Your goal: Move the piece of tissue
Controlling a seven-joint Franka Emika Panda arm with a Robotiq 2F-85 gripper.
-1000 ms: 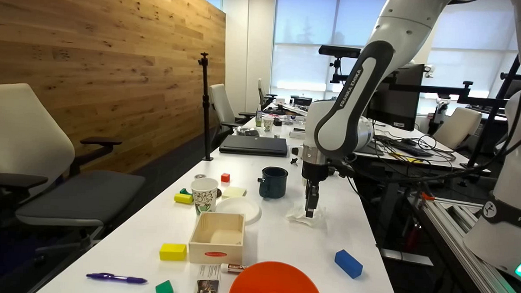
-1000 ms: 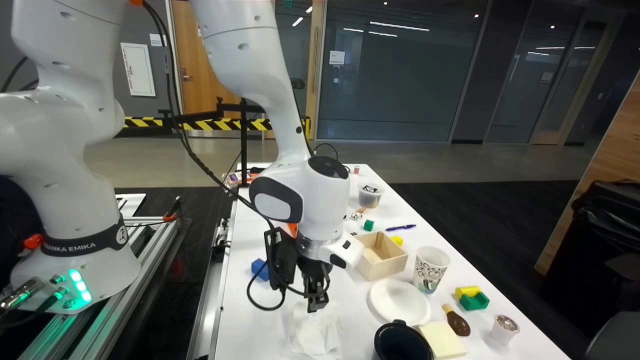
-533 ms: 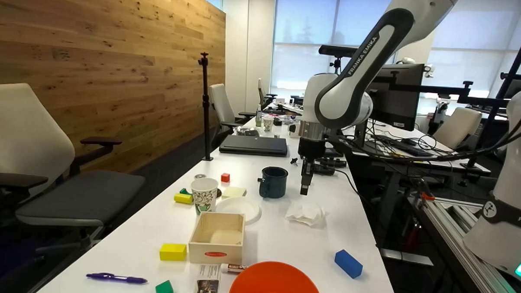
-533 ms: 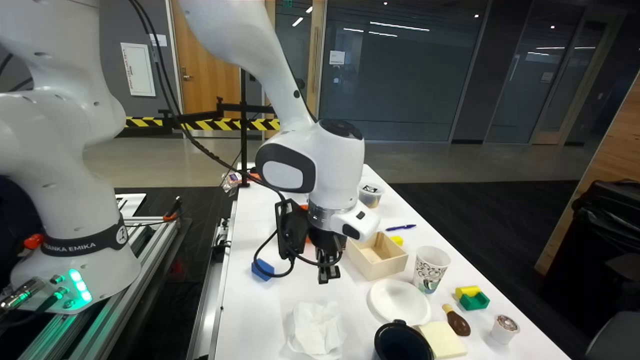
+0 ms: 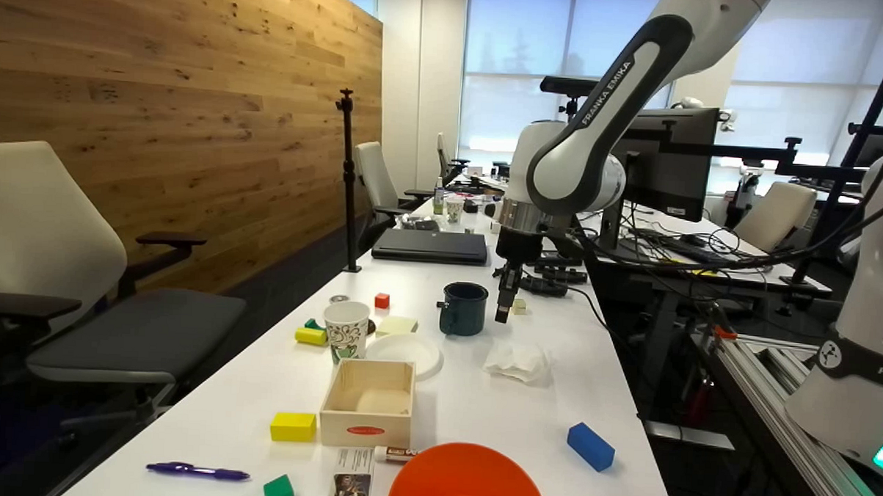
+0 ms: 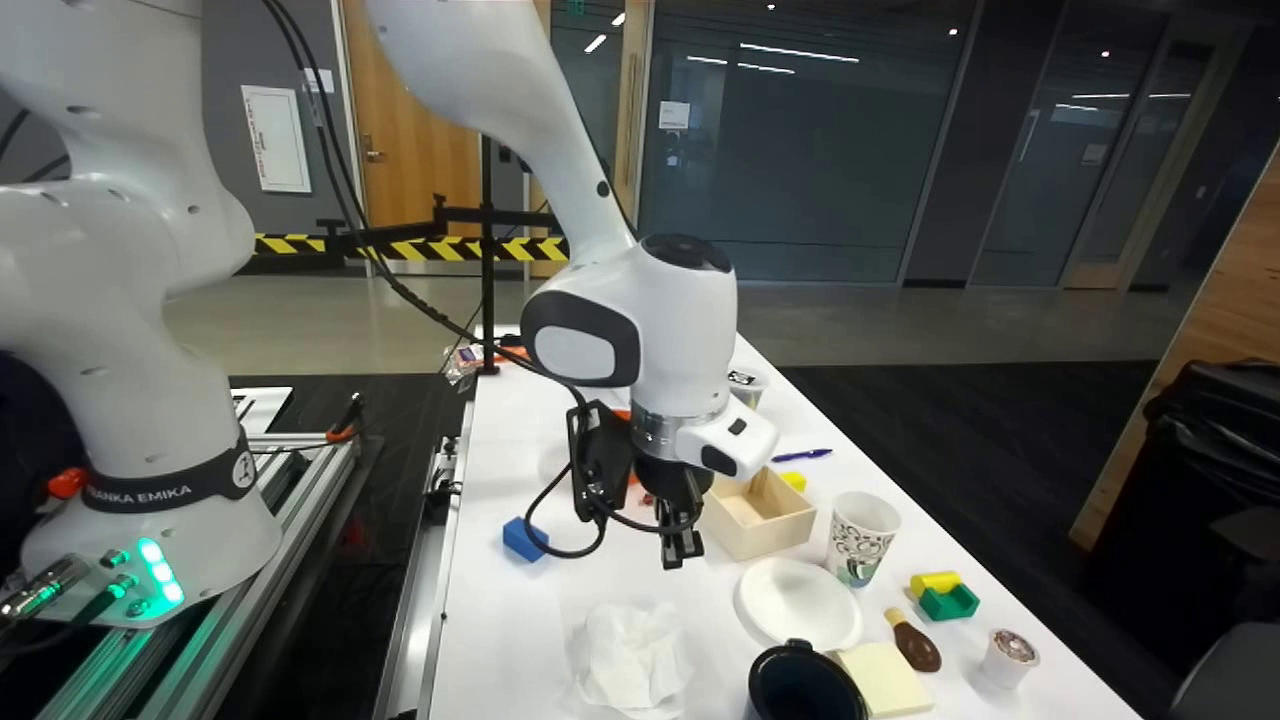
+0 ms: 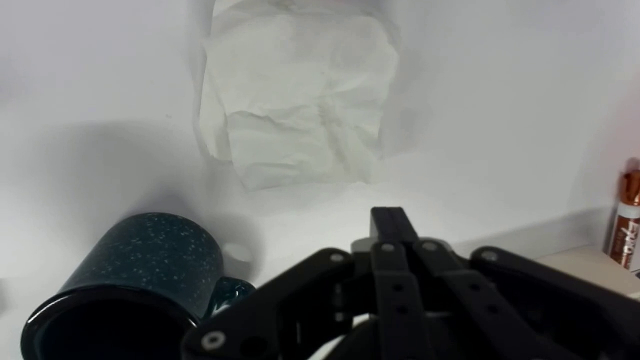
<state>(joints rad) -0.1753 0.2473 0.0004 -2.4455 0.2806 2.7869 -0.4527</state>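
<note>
The tissue (image 7: 300,95) (crumpled) lies apart from the gripper (image 7: 394,220).

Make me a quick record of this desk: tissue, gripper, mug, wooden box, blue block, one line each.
Tissue: crumpled, lying on the white table
Gripper: shut, above the table, apart from the tissue
Mug: dark, speckled, upright, near the tissue
Wooden box: open-topped, near the white plate
Blue block: on the table
</note>
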